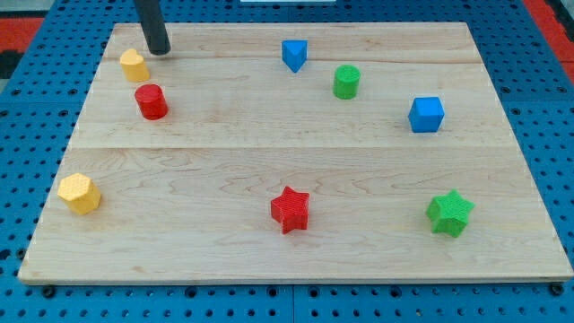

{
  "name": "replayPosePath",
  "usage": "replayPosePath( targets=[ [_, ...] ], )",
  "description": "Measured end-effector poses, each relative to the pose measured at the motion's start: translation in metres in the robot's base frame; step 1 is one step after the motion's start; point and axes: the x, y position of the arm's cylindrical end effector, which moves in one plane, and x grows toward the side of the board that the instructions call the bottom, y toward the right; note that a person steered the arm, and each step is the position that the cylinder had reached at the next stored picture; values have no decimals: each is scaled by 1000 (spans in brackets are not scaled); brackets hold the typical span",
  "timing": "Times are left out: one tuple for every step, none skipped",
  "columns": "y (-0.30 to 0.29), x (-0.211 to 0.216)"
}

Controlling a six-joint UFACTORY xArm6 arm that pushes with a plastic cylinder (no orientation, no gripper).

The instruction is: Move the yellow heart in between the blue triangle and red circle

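Note:
The yellow heart [134, 65] lies near the board's top left corner. The red circle [152, 101] stands just below it and slightly to the right, close by. The blue triangle [294, 54] lies near the top middle, well to the right of both. My tip [160, 51] rests on the board just right of and slightly above the yellow heart, a small gap away.
A green cylinder [346, 82] and a blue cube [427, 115] sit at the right. A yellow hexagon [79, 193] is at the lower left, a red star [291, 210] at the bottom middle, a green star [449, 213] at the lower right. The wooden board [269, 135] lies on blue pegboard.

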Motion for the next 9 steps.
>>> replayPosePath(
  targets=[
    [-61, -14],
    [-98, 9],
    [-90, 43],
    [-47, 67],
    [3, 69],
    [21, 62],
    [19, 35],
    [16, 7],
    [-5, -31]
  ],
)
